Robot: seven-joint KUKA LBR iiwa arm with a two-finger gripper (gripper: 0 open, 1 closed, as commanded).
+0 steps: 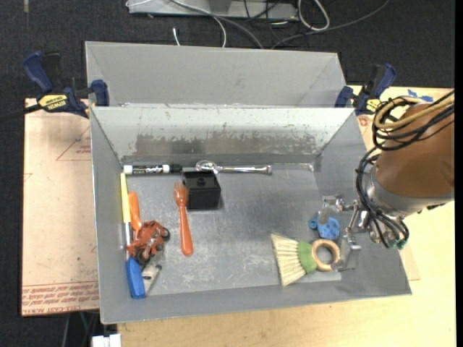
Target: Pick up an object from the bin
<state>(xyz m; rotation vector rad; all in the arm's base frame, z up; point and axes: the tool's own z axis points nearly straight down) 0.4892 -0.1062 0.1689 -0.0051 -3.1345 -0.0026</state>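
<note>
At the bin's [217, 132] right end, the pincer [346, 226] sits low, just beside a small blue piece [329, 228] and near a wooden-ringed hand brush [300, 257]. Open or closed: cannot tell. Likely placed to take one of these; neither visibly gripped.

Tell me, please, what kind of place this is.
Most likely a robotics lab or test workshop: a robot arm reaches into a grey metal bin of loose odds and ends, such as a brush and an orange fork, and cables lie on the dark floor behind.
</note>
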